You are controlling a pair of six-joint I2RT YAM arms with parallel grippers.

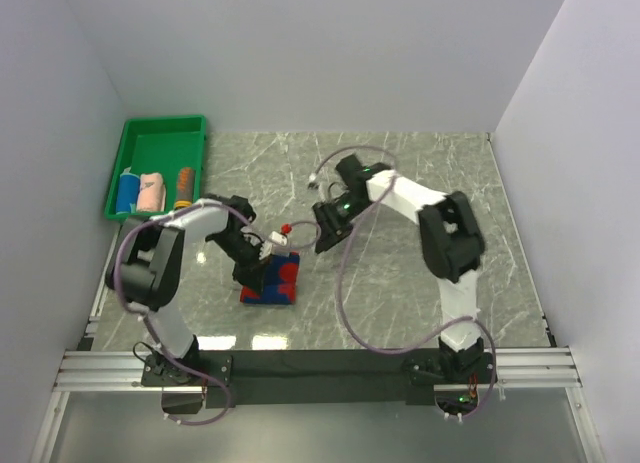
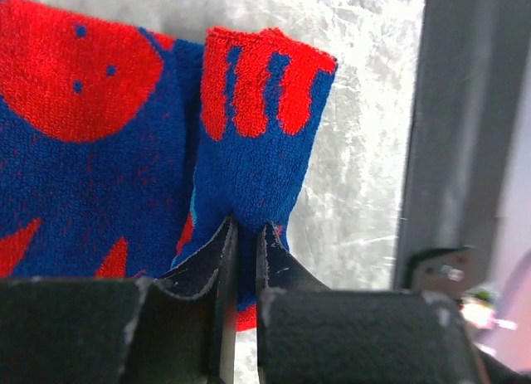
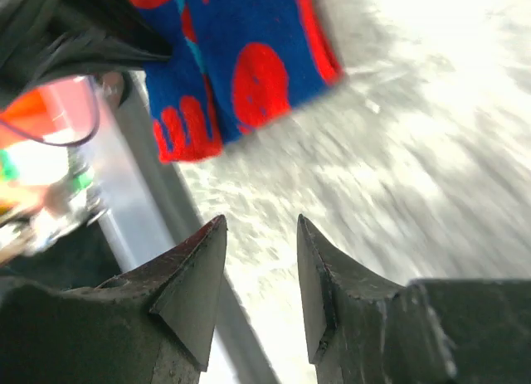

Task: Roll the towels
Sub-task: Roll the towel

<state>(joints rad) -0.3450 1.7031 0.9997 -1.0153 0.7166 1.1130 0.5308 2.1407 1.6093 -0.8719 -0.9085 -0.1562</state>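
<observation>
The red-and-blue patterned towel [image 1: 280, 283] lies on the marble table in front of the left arm. One end of it is folded up into a raised flap [image 2: 257, 143]. My left gripper [image 2: 246, 235] is shut on the lower edge of that flap, the cloth pinched between both jaws. In the top view the left gripper [image 1: 262, 266] sits over the towel's far left part. My right gripper [image 1: 322, 238] hovers just right of the towel, and in its own view the right gripper [image 3: 261, 235] is open and empty, with the towel [image 3: 241, 77] ahead of it.
A green tray [image 1: 165, 123] stands at the back left against the wall. In it lie a blue roll [image 1: 128, 191], a pale pink roll [image 1: 152, 191] and an orange roll [image 1: 184, 186]. White walls close in the table on three sides.
</observation>
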